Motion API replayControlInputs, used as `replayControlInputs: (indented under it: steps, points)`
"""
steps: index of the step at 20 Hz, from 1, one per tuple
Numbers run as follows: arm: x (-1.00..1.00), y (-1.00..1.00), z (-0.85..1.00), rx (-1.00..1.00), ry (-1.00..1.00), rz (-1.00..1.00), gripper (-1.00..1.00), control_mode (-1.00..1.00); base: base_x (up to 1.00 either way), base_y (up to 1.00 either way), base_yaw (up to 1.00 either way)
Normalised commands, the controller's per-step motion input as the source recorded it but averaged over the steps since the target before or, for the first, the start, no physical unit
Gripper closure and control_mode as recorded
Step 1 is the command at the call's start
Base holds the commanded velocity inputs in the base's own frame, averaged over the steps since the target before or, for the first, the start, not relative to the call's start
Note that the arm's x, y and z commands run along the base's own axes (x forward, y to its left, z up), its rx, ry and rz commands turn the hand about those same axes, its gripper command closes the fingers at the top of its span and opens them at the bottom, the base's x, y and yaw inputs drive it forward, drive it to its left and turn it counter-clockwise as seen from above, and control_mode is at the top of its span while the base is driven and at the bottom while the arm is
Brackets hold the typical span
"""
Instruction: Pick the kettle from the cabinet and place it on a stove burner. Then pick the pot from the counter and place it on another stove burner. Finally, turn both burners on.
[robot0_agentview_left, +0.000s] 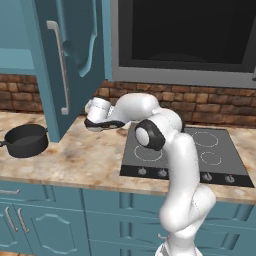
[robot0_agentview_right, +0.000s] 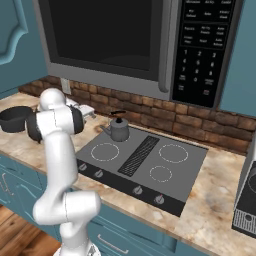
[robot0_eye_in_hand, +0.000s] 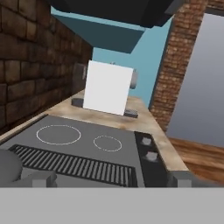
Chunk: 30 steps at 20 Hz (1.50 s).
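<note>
A: Gripper state?
B: Released. The tips stand wide apart in the hand view, with nothing between them.
A: Where is it?
B: Low over the counter, just left of the cooktop, at the back near the brick wall.
A: Kettle?
B: The kettle is upright on the cooktop's rear-left burner, not in the gripper. It's a grey blob at the lower left of the hand view.
A: Pot?
B: The pot is on the counter, well left of the cooktop, beside the open cabinet door. Nothing is touching it.
A: Other burners?
B: Three bare rings; the front-left one is just in front of the kettle.
A: Knob positions?
B: Too small to tell.
</note>
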Motion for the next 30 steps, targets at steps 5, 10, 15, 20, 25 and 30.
replayControlInputs:
  steps: [5, 10, 15, 20, 25, 30]
  points:
    - [-0.68, -0.03, 0.00, -0.03, -0.36, 0.00, -1.00, -1.00, 0.00, 0.00, 0.00]
    - [-0.69, 0.00, 0.00, -0.03, -0.35, 0.00, -1.00, -1.00, 0.00, 0.00, 0.00]
    - [-0.59, 0.00, -0.20, -0.03, -0.34, 0.01, -1.00, -1.00, 0.00, 0.00, 0.00]
    - [-0.62, 0.00, -0.08, -0.03, -0.35, 0.01, -1.00, -1.00, 0.00, 0.00, 0.00]
    - [-0.71, 0.00, 0.06, -0.02, -0.32, 0.00, -1.00, -1.00, 0.00, 0.00, 0.00]
    - [-0.73, 0.00, 0.10, -0.01, -0.24, 0.00, -1.00, -1.00, 0.00, 0.00, 0.00]
